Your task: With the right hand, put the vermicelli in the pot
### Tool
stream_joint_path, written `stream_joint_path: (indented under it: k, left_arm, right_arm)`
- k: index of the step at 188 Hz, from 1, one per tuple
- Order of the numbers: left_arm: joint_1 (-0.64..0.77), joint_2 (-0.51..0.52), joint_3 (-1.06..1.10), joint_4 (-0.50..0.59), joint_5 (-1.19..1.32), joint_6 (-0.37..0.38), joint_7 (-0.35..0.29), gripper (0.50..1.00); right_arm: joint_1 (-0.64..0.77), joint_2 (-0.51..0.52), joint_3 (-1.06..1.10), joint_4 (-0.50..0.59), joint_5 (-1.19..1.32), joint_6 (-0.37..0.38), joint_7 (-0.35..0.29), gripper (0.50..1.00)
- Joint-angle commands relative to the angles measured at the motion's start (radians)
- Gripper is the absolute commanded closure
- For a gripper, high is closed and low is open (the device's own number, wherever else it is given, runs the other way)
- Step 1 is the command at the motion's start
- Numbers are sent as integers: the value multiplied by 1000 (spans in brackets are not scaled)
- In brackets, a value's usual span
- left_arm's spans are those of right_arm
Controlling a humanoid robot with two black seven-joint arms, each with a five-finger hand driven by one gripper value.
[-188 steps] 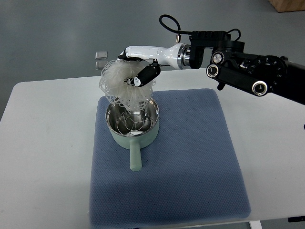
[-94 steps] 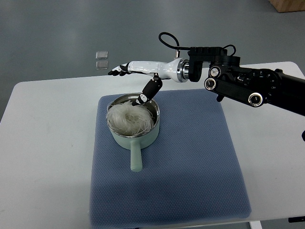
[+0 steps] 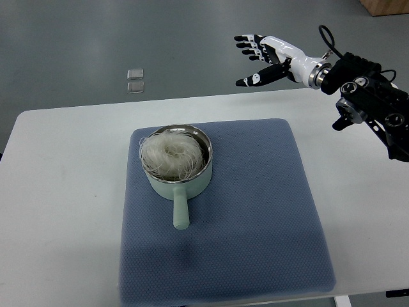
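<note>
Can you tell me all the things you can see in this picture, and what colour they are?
vermicelli: one nest, whitish, inside the pot
pot: one, pale green with a shiny metal inside, on the left part of the mat, handle pointing toward the near edge
mat: one, blue-grey, on the middle of the table
table: one, white
small squares: two, pale grey, on the grey floor beyond the table
right hand: one, white with black fingers, spread open and empty, raised at the upper right, away from the pot

The right hand (image 3: 271, 52) is glossy white with black fingers (image 3: 246, 40), on a black arm (image 3: 370, 105) with a looping cable (image 3: 328, 39).
</note>
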Motion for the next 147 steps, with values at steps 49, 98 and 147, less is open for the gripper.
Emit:
stream_joint_path:
  k: [49,98,147]
  left_arm:
    - [-1,0,-2,-4,0,0,0,500]
    - [0,0,-2,-4,0,0,0,500]
    - [-1,0,-2,-6,0,0,0,500]
  right_arm:
    - [-131,4,89,-26,433,-178,-23,589]
    - [-171,36,129,-26,513,-227,-11,587]
    - [-194,42,150,-20,513,-221,15,587]
